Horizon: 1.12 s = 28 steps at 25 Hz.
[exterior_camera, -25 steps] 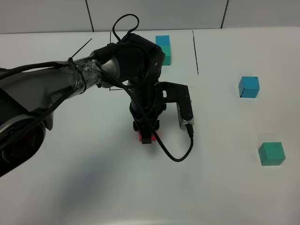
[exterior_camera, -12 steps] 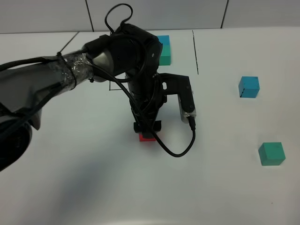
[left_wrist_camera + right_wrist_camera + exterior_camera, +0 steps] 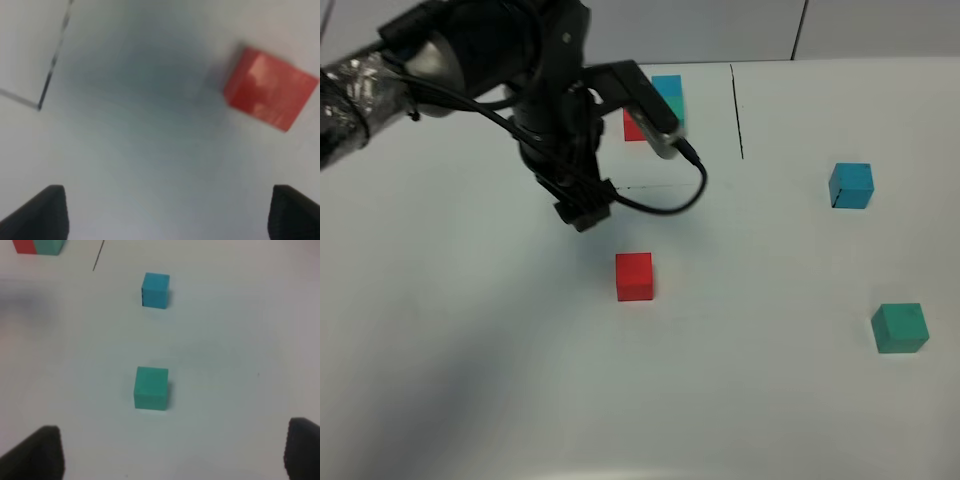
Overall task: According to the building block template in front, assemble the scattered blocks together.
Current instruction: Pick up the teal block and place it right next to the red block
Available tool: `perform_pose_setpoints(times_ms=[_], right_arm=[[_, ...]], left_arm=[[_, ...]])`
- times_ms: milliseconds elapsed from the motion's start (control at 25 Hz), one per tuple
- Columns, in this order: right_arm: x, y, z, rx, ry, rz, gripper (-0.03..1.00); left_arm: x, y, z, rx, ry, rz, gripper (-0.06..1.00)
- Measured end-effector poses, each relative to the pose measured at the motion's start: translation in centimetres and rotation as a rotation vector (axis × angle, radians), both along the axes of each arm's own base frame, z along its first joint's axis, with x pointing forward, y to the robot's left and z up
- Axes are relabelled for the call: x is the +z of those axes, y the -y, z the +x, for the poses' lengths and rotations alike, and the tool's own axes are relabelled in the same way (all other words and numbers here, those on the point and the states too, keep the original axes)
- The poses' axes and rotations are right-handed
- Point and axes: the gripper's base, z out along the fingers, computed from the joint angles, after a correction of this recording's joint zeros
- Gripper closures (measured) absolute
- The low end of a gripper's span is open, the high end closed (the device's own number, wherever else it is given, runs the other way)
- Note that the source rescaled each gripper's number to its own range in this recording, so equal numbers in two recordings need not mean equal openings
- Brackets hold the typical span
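Note:
The red cube (image 3: 634, 276) lies alone on the white table, also in the left wrist view (image 3: 270, 89). My left gripper (image 3: 583, 212) is open and empty, raised up and to the left of it; its fingertips (image 3: 50, 212) stand wide apart. The sky-blue cube (image 3: 851, 185) and the teal-green cube (image 3: 900, 328) lie at the right, apart from each other. My right gripper (image 3: 170, 460) is open and empty, near the teal-green cube (image 3: 151, 387), with the blue cube (image 3: 156, 289) beyond. The template (image 3: 660, 108) sits at the back, partly hidden by the left arm.
A thin black line (image 3: 737, 110) runs along the template's right side; a corner of the outline (image 3: 47, 75) shows in the left wrist view. The left arm and its looping cable (image 3: 660, 200) hang over the table's back middle. The wall rises behind.
My left gripper has let go of the red cube and risen up and back to the left. The red cube stays where it was set down.

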Motion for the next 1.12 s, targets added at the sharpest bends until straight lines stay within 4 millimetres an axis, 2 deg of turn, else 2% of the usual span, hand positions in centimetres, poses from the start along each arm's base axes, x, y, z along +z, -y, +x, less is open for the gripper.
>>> perform_pose_setpoints(times_ms=[280, 440, 600, 720, 1000, 1120], right_arm=[[0.0, 0.0, 0.0, 0.0, 0.0, 0.0, 0.17], [0.0, 0.0, 0.0, 0.0, 0.0, 0.0, 0.17], [0.0, 0.0, 0.0, 0.0, 0.0, 0.0, 0.17], [0.0, 0.0, 0.0, 0.001, 0.0, 0.001, 0.17], [0.0, 0.0, 0.0, 0.001, 0.0, 0.001, 0.17], [0.0, 0.0, 0.0, 0.001, 0.0, 0.001, 0.17]], left_arm=[[3.7, -8.4, 1.7, 0.303, 0.026, -0.028, -0.05], [5.5, -13.0, 1.0, 0.446, 0.08, -0.063, -0.04], [6.6, -17.1, -1.2, 0.58, 0.143, -0.097, -0.04], [7.3, -18.8, -3.6, 0.653, 0.192, -0.124, -0.04], [10.6, -19.5, -10.3, 0.773, 0.271, -0.199, -0.04], [11.0, -19.8, -13.3, 0.843, 0.268, -0.215, -0.04]])
